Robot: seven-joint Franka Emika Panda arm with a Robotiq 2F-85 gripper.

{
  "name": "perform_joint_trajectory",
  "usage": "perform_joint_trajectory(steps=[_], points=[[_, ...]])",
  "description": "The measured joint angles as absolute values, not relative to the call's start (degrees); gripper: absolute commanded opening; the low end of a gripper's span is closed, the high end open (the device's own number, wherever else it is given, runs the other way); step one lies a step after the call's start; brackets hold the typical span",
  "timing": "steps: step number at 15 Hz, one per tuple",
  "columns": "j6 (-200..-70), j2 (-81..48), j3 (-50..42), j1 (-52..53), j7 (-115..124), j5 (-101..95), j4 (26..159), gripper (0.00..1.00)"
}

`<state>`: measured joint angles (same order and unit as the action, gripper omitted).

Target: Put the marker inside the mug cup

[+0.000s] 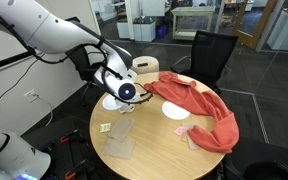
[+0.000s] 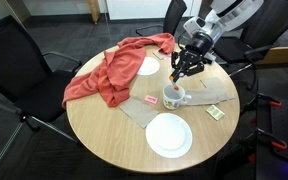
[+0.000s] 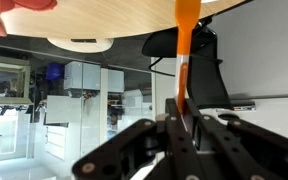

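- Plainly, the task is about half done: the thin orange marker [image 3: 184, 50] is off the round wooden desk [image 2: 104, 130] and in the grasp, but it is not yet in the small white mug with a side handle [image 2: 174, 97].
- The end effector [image 2: 180, 76] has its two fingers closed tightly on the marker. The wrist view shows them pinching one end while the rest of the marker juts out toward the desk surface at the top of the frame.
- In an exterior view, the end effector hangs right of centre in the upper part of the frame. It sits just above the mug and slightly to the upper right of its opening, and they are not touching.
- The mug stands upright and looks empty, as far as can be seen.
- What remains, by my reading, is a small shift to centre the marker over the rim, a short descent and a release.
- A flat white plate [image 2: 169, 135] lies below the mug in the frame, and a red cloth [image 2: 109, 75] lies to the left. Both are out of the way.
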<state>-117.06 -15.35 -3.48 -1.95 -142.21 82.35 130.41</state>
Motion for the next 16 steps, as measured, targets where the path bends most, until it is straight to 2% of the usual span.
perform_joint_trajectory(steps=[13, 14, 16], points=[[-117.05, -20.31, -4.12, -4.19, -148.40, 88.69, 131.34, 0.03], [-117.13, -20.41, -4.33, -4.21, -148.80, 89.04, 131.88, 0.37], [-117.14, -20.46, -4.84, -4.23, -149.02, 89.09, 132.49, 0.44]])
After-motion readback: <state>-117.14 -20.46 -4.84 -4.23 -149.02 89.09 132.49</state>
